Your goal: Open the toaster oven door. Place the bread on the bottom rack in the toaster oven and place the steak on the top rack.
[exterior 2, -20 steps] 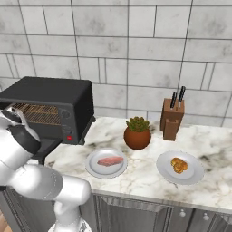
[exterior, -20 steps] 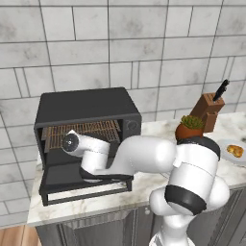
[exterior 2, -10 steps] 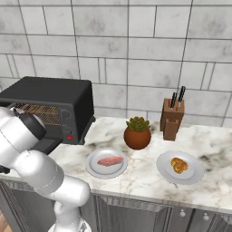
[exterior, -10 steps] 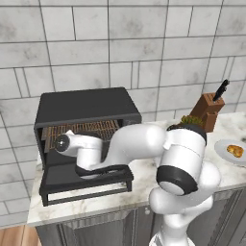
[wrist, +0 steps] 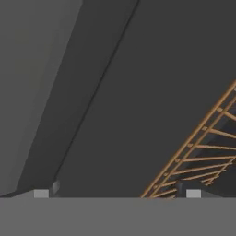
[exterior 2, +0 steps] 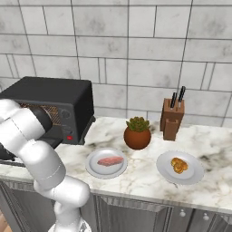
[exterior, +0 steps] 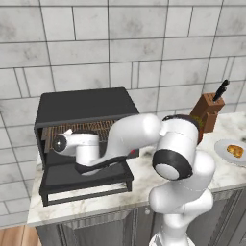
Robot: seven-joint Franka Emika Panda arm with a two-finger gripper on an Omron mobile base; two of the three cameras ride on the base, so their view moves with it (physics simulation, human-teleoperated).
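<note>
Reaching: white arm's gripper (wrist: 115,193), jaws wide, empty, inside boxy matte-black toaster oven (exterior: 81,108)
Door: flat black door (exterior: 84,178) lowered, freeing racks
Bread: golden lump (exterior 2: 179,165), plated right of oven, waiting

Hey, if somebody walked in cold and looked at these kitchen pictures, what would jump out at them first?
Probably the white arm bent low across the counter, its hand right at the mouth of the black toaster oven, whose door is folded down flat toward the front. Next, the two white plates further right along the marble: the steak on one, the golden bread on the other, with a potted plant and a knife block behind them.
</note>
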